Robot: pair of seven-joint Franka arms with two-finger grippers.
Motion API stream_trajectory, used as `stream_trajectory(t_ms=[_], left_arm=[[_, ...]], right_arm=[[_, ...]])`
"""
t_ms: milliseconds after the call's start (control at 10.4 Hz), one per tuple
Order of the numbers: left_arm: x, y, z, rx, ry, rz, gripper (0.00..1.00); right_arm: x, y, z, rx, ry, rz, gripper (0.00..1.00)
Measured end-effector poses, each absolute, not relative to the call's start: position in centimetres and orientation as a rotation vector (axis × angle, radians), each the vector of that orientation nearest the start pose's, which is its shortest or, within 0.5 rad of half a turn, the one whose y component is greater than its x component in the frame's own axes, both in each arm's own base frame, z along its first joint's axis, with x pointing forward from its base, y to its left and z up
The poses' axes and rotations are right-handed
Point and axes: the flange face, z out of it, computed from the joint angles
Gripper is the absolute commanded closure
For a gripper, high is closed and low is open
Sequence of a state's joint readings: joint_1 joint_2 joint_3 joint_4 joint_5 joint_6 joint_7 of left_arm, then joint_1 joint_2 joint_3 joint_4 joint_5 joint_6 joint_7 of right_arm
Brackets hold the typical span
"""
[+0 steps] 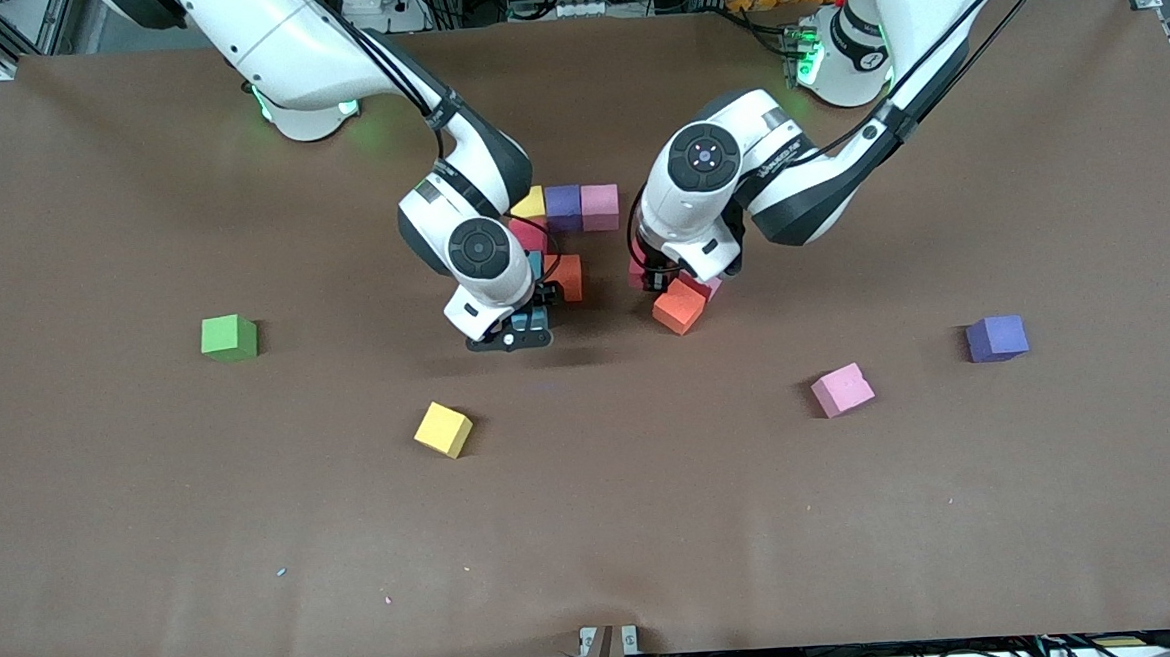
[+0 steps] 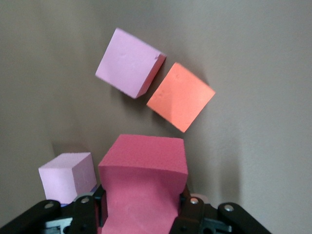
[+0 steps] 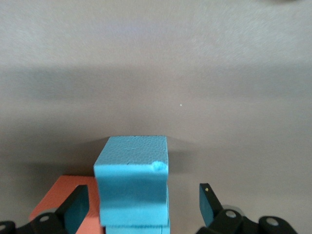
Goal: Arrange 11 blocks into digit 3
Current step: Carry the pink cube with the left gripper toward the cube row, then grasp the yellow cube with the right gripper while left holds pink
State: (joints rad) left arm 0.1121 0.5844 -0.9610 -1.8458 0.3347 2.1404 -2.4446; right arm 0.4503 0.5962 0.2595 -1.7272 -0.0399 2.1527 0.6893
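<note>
Left gripper (image 2: 141,214) pinches a red block (image 2: 144,170), its soft foam dented, over the table centre, at eleven o'clock of the orange block (image 1: 679,307); best held lightly by flat faces. Right gripper (image 3: 141,207) stands wide open around the light blue block (image 3: 131,180).

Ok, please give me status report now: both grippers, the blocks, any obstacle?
Left gripper shut on red block, over the table. Right gripper open around light blue block, beside the orange block. No obstacle seen.

light: even, overhead | shadows: soft, short | wrist views: slightly soft
</note>
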Motion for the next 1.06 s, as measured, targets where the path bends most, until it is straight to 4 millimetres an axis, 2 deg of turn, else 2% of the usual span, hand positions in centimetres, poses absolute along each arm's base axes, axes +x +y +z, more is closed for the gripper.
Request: stream_trajectory(t_ms=[288,480,576,767,1055], left_arm=[[45.3,-44.4,30.4,-2.222,-2.165,0.362,0.94],[44.5,-45.5,28.8,-2.172,-2.205,0.354,0.95],[43.9,-46.1,27.8,-2.155,-2.212,0.335,0.96],[42.8,-47.3,26.6,-2.136,-2.229,0.318,0.97],[42.3,-47.5,25.7,-2.118,-2.279,0.328,0.98]], right_arm=[[52.8,40.5,28.0,-3.146,-0.020,0.304,0.00],[55.6,37.6,28.7,-3.145,-0.096,0.266,0.00],[57.1,35.8,28.9,-3.145,-0.172,0.242,0.00],[59.3,33.3,29.7,-3.126,-0.386,0.190,0.00],[61.8,31.8,29.4,-3.050,-0.740,0.059,0.00]])
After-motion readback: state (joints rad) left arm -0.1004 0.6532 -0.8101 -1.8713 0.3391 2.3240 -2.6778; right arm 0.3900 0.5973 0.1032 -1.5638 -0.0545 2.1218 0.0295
